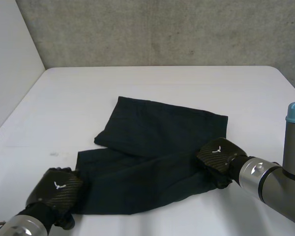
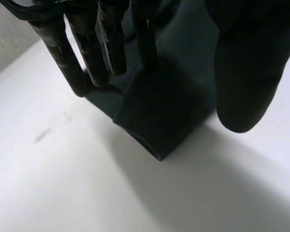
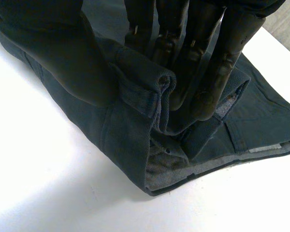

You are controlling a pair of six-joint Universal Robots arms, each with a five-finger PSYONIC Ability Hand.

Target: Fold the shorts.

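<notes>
My right hand is closed on the dark, thick cloth shorts. My fingers push into a bunched-up fold of the cloth. My thumb squeezes it from the other side. This hand is at the right edge of the shorts, near the end close to me. Under the fold I can see the paler inside of the cloth and a seam.

My left hand is at the near left corner of the shorts. That corner sits just under the hand. This hand is open and is not holding the cloth.

The shorts lie in the middle of the flat white table. They stretch from one hand to the other. The far part lies flat and slants across the part near me. Behind the table stands a rough grey wall.
</notes>
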